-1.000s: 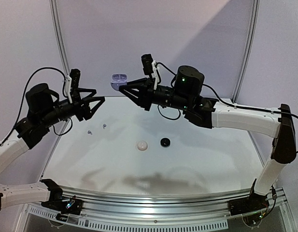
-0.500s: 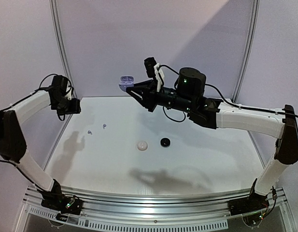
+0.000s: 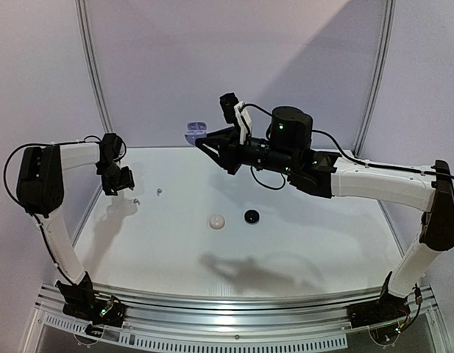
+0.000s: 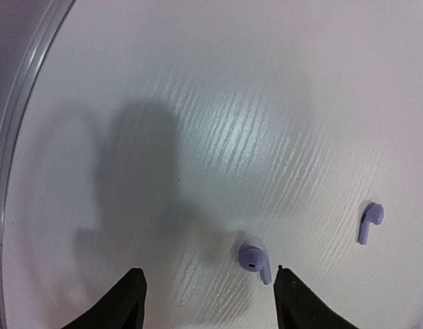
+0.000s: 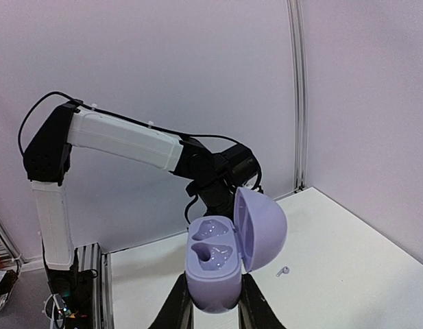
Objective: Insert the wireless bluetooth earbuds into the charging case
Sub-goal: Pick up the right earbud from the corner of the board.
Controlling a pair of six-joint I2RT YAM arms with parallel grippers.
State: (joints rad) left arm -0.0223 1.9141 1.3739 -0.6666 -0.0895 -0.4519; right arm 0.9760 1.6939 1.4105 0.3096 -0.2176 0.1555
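Note:
Two tiny pale lavender earbuds lie on the white table at the far left, one (image 3: 136,200) nearer the left edge and one (image 3: 159,193) beside it. In the left wrist view the nearer earbud (image 4: 254,259) lies just ahead of my open left gripper (image 4: 208,305), close to its right finger, and the other earbud (image 4: 369,221) lies further right. My left gripper (image 3: 118,180) hangs low over the table. My right gripper (image 3: 206,142) is shut on the open lavender charging case (image 5: 214,264), held in the air with its lid up and both wells empty. The case also shows from above (image 3: 195,132).
A round white puck (image 3: 216,221) and a round black puck (image 3: 251,215) sit near the table's middle. A metal rail (image 4: 19,116) runs along the table's left edge beside my left gripper. One earbud (image 5: 282,271) shows on the table below the case.
My left arm has swung from a raised pose down to the table's left side, gripper pointing down over the earbuds. My right gripper has shifted slightly right with the case.

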